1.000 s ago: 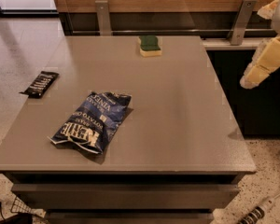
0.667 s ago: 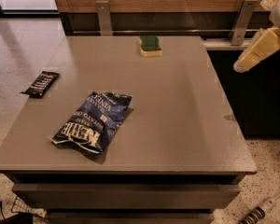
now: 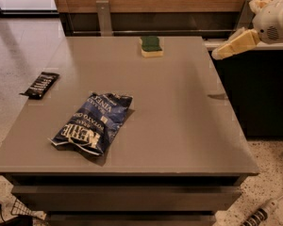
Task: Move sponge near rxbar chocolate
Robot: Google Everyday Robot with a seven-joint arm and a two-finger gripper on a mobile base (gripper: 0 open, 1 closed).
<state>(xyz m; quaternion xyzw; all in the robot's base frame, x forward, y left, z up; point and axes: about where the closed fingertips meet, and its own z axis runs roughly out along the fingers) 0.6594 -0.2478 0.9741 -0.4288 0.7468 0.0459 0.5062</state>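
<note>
The sponge [image 3: 151,45], dark green on top with pale yellow foam below, lies flat at the far edge of the grey table [image 3: 179,126], near its middle. The rxbar chocolate [image 3: 40,85], a slim black wrapper with white lettering, lies at the table's left edge. My cream-coloured gripper [image 3: 221,53] hangs in the air past the table's far right corner, to the right of the sponge and well apart from it. It holds nothing that I can see.
A large dark blue chip bag [image 3: 93,123] lies on the front left part of the table. Two metal posts [image 3: 103,17] and a wooden wall stand behind the table. A dark cabinet [image 3: 259,93] stands on the right.
My gripper has sunk a little and moved left, towards the table's far right corner. The sponge, the bar and the chip bag have not moved.
</note>
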